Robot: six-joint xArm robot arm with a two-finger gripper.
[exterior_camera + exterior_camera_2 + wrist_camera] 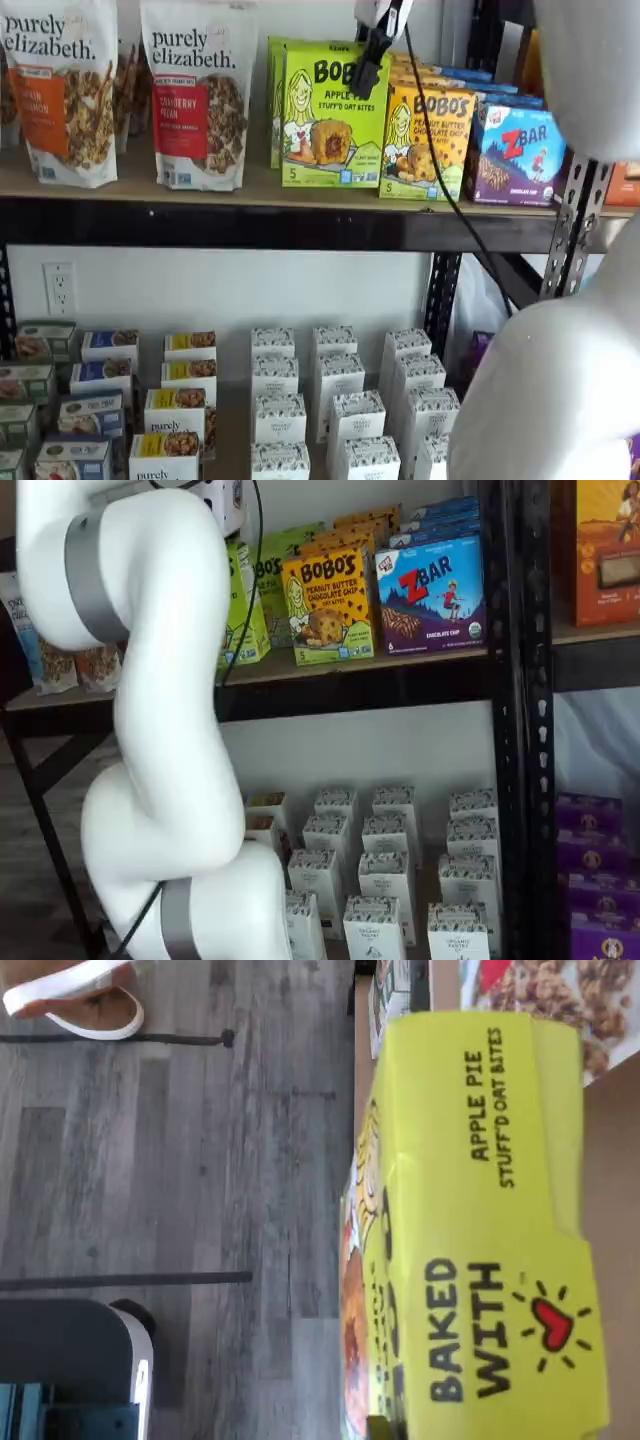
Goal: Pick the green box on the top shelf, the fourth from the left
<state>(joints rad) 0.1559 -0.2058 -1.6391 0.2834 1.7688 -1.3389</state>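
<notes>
On the top shelf (pixel 300 190), 2 granola bags (pixel 195 90) stand at the left, then the green box (pixel 335 115) upright at the front edge, with the yellow-orange Bobo's box (pixel 428 140) to its right and a blue ZBar box (pixel 528 155) beyond. The gripper (pixel 370 70) hangs in front of the green box's upper right part; only 1 dark finger shape shows, so I cannot tell its opening. The wrist view shows the box's yellow-green top flap (pixel 490 1230) close up.
</notes>
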